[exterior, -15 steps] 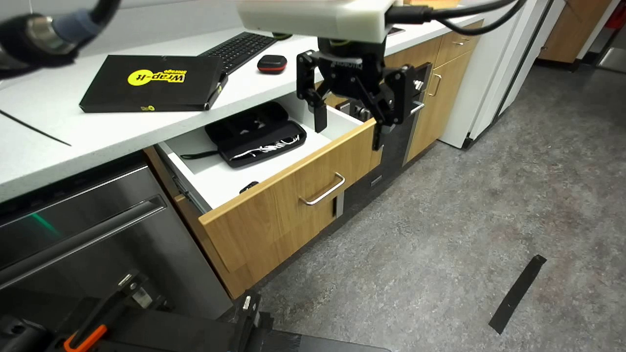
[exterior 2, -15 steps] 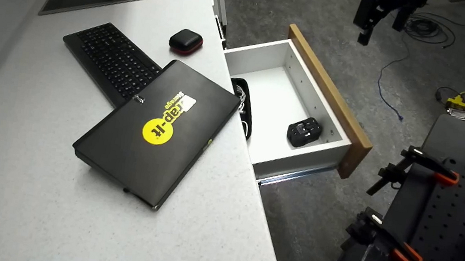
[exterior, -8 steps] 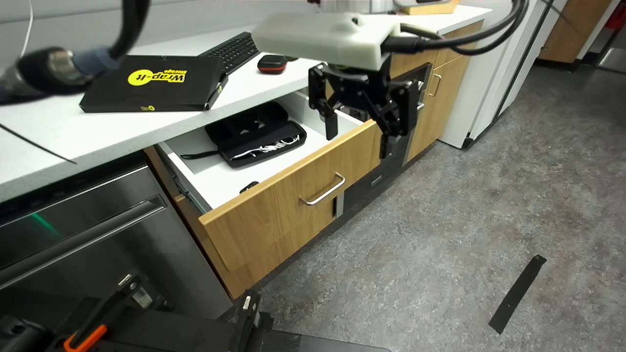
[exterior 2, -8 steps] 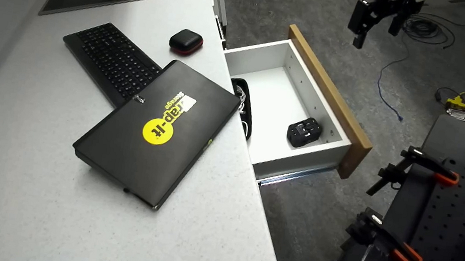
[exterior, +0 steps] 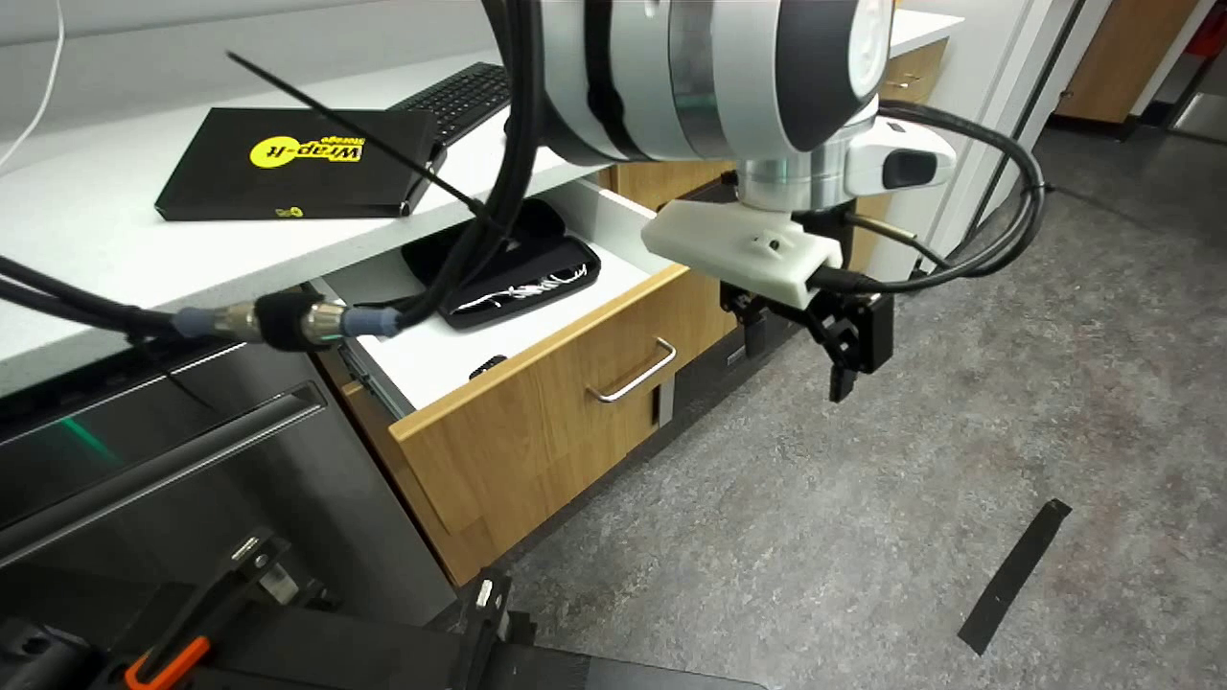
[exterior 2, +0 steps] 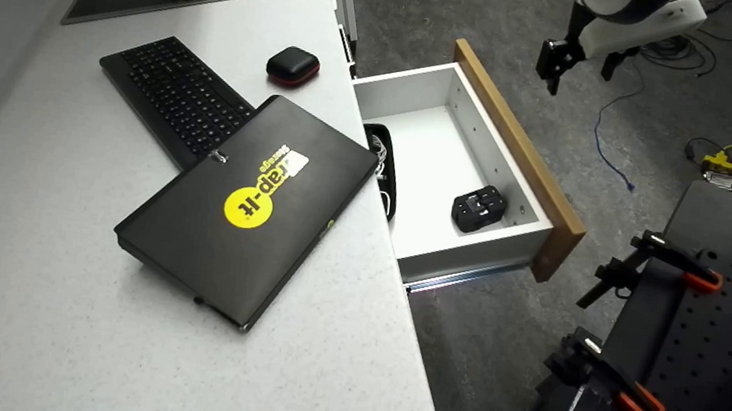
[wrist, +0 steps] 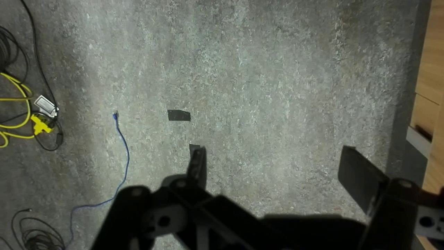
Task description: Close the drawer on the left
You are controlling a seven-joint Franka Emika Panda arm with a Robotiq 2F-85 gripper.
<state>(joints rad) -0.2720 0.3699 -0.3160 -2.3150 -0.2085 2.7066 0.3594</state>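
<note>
Grey floor (wrist: 270, 80) fills most of the wrist view, open room beside the oak cabinets (wrist: 432, 66) for swinging in. The white counter (exterior 2: 313, 353) overhangs the back of the drawer (exterior: 537, 422), a hard edge to keep clear of during the push. A black bench (exterior 2: 720, 333) stands apart from the drawer with floor between, so the approach looks free. The robot arm (exterior: 729, 86) hangs high, its cables (exterior: 522, 115) crossing the counter's edge in an exterior view and perhaps liable to drag. The drawer stands well out from under the counter, so closing is not yet done; lining up outside its oak front (exterior 2: 520, 148) seems the step in hand. The gripper (exterior: 798, 366) hangs over the floor beyond that front, apparently apart from it, fingers (wrist: 360, 177) spread with nothing between them. Inside the drawer, a black case (exterior: 522, 273) looks low enough to pass under. Next the gripper probably needs to drop level with the wood and press inward near the bar handle (exterior: 635, 378), without snagging it. A small black block (exterior 2: 479, 209) should ride along
</note>
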